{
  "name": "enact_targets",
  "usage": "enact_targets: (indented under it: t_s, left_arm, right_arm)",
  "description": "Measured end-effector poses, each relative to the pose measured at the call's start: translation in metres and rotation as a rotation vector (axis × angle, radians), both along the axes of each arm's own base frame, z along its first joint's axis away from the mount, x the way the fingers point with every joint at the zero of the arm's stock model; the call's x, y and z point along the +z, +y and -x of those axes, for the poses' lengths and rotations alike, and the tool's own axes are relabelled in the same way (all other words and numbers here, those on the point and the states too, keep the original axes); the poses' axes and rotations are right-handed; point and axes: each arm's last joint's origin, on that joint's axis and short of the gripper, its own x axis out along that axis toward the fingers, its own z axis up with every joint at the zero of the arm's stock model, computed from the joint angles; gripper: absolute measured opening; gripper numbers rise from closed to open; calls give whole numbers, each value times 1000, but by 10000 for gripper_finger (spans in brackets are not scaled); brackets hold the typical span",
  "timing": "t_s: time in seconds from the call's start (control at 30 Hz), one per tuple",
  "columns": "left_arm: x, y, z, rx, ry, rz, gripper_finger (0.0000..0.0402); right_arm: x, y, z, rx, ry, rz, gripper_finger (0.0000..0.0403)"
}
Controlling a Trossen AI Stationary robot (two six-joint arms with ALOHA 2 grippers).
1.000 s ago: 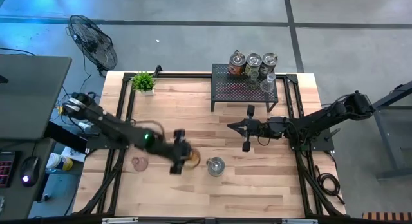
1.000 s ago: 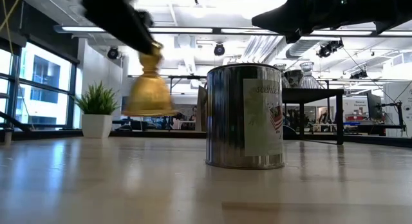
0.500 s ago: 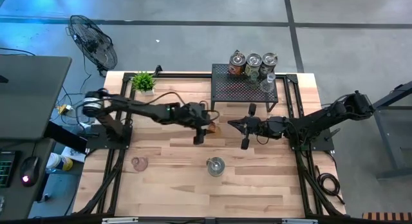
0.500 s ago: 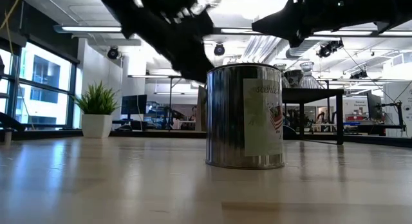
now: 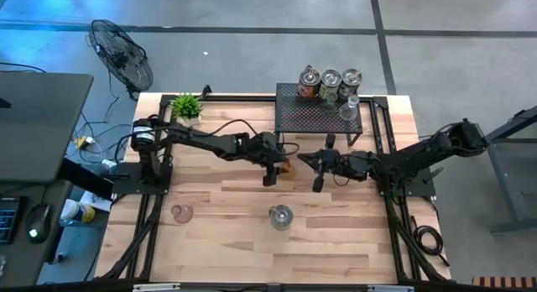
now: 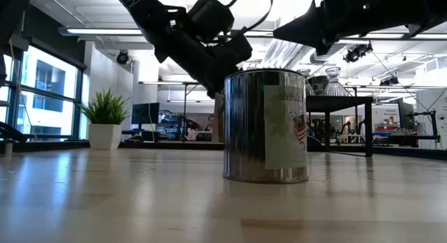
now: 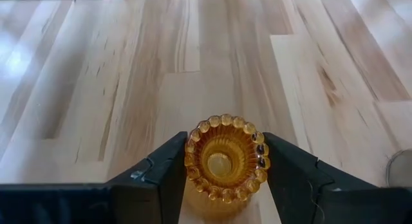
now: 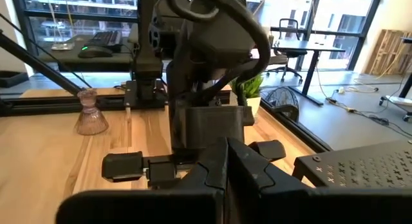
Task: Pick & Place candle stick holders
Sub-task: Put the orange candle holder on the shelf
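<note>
Amber glass holder (image 7: 226,158) clamped between the fingers of the left claw (image 5: 277,168), carried above the table (image 5: 218,250) near its middle, just short of the black mesh rack (image 5: 319,116). Right claw (image 5: 321,168) waiting close opposite, fingers shut, holding nothing. Two holders already parked on the rack. Still loose on the table — a pink holder (image 5: 181,213) near the left front, a silvery can (image 5: 281,216) at centre front. Judged roughly mid-task: amber piece in transit, one more left to collect and place.
</note>
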Motion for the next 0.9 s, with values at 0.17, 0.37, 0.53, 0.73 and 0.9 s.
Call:
enact_targets:
  t_s: [0.17,0.37,0.53,0.73,0.9]
  left_arm:
    - [-1,0,0,21,3,17,200]
    - [15,-1,5,-28,-34,2,255]
    - [44,-3,21,-93,-37,-92,261]
    - [60,-2,67,-152,-119,-88,177]
    - [37,14,117,-111,-269,17,73]
  right_arm:
    - [0,-3,0,-11,-2,-11,0]
    - [0,-3,0,-17,-7,-24,0]
    - [9,-3,-5,-31,7,-42,0]
    - [34,-9,-20,-76,168,-151,0]
    - [43,-14,-25,-163,220,-318,6]
